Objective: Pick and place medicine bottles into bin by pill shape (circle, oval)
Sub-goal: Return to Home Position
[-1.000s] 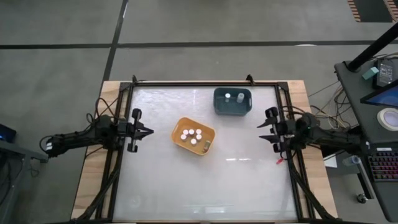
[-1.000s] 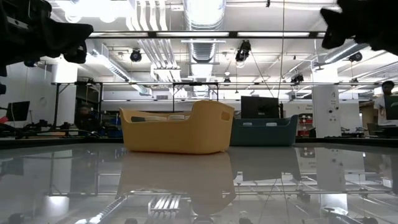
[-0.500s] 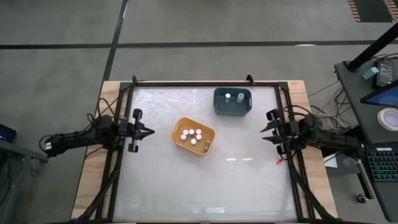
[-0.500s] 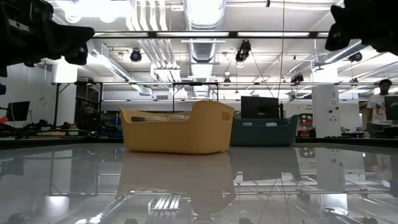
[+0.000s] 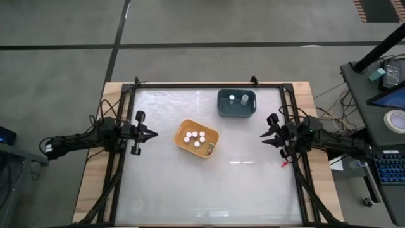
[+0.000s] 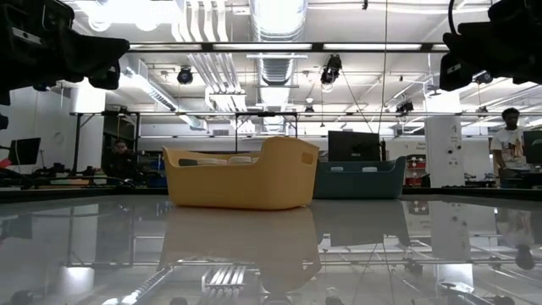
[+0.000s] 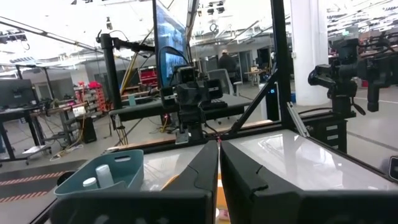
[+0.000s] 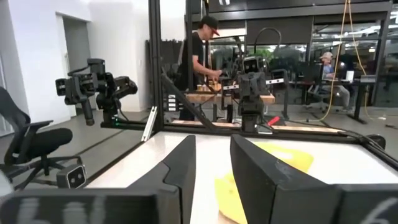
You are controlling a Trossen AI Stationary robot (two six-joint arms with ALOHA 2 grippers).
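Observation:
An orange-yellow tub [image 5: 212, 135] sits mid-table and holds several white-capped medicine bottles [image 5: 195, 137]. A teal tub [image 5: 223, 103] stands nearer the far edge with two bottles [image 5: 237, 99] upright inside. My left gripper [image 5: 154, 133] hovers shut at the table's left edge, pointing level toward the tubs. My right gripper [image 5: 262, 135] hovers at the right edge, fingers part open and empty, also pointing inward. The left wrist view shows the teal tub [image 7: 124, 165] past my left gripper [image 7: 219, 144]. The right wrist view shows the orange tub [image 8: 280, 158] past my right gripper [image 8: 212, 140].
A black frame rail [image 5: 288, 114] and cables run along the table's edges. A desk with a monitor and keyboard [image 5: 386, 158] stands to the right. People stand in the room beyond [image 8: 199, 56]. Open glossy tabletop lies near the front edge [image 5: 202, 190].
My right gripper has partly closed its fingers on nothing and its wrist has rolled a little. The tubs and bottles have stayed where they were.

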